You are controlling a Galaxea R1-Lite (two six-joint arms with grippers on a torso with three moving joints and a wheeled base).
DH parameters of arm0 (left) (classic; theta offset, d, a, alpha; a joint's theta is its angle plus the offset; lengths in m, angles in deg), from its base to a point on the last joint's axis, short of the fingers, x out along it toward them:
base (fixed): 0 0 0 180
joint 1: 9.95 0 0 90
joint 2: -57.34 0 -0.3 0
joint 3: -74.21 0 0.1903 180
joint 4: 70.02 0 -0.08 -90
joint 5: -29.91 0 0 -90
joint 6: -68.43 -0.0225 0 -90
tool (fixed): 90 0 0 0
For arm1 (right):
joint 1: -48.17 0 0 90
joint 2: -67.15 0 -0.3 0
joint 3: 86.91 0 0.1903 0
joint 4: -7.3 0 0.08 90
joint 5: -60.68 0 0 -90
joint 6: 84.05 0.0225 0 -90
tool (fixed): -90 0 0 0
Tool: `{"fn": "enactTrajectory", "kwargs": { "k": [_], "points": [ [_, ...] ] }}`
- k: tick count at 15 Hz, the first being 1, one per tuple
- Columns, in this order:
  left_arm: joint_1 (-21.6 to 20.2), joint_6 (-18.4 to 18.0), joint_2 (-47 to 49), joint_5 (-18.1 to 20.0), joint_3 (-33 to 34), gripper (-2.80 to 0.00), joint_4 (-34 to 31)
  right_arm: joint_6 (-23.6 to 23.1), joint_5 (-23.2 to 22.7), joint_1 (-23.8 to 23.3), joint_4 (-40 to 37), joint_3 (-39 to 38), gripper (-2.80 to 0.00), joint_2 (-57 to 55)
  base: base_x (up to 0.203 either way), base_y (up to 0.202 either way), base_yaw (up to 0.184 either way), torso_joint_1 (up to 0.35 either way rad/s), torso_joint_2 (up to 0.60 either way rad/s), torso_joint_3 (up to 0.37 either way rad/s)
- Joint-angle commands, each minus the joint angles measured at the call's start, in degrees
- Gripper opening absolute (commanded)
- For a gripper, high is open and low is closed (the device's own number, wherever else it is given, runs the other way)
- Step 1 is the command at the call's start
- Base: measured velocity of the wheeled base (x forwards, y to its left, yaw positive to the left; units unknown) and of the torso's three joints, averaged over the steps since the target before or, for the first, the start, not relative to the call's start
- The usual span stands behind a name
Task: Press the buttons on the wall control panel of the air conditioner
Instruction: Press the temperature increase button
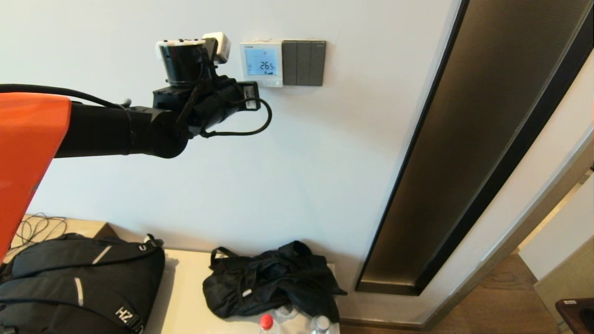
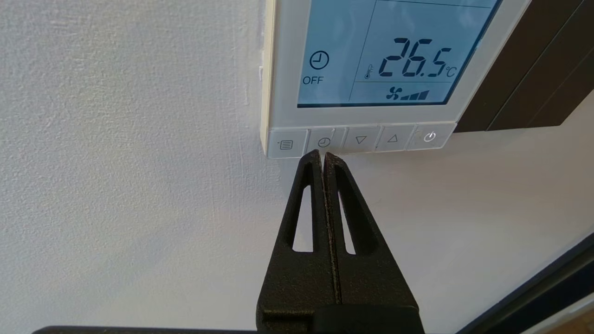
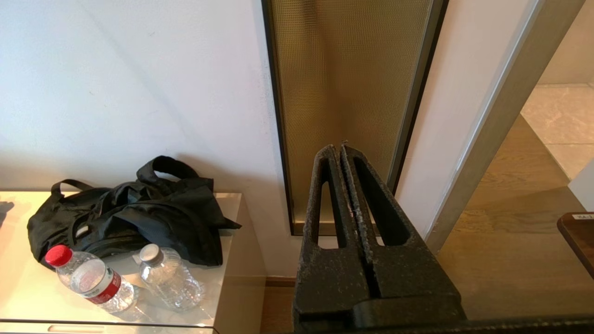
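Pressed-together black fingers [image 2: 320,160] of the left hand [image 2: 323,155] form one blunt tip at the lower edge of the buttons [image 2: 357,139], right under the clock key, apparently touching or just short of it. These small pale keys look stiff and shallow, likely needing only a light, square push, no grip. They line the bottom of the air conditioner's wall control panel [image 1: 261,63], fixed to the wall beside a dark switch plate [image 1: 304,63]. Right hand [image 3: 342,149], fingers likewise closed, idles low, well apart.

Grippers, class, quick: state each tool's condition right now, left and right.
Left tool: closed, holding nothing, tip at the clock button on the control panel.
Right tool: closed, empty, away from the panel.
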Motion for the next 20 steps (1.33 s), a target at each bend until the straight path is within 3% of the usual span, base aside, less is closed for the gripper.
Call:
{"fn": "enactTrajectory", "kwargs": {
  "k": [1, 20],
  "points": [
    [0.0, 0.0, -0.1, 0.0, 0.0, -2.8, 0.1, 0.0, 0.0, 0.0, 0.0, 0.0, -2.8, -0.1, 0.0, 0.0, 0.0, 0.0, 0.0, 0.0],
    [0.1, 0.0, 2.6, -0.1, -2.8, -2.8, -0.9, 0.0, 0.0, 0.0, 0.0, -0.1, -2.8, -0.1, 0.0, 0.0, 0.0, 0.0, 0.0, 0.0]
  ]
}}
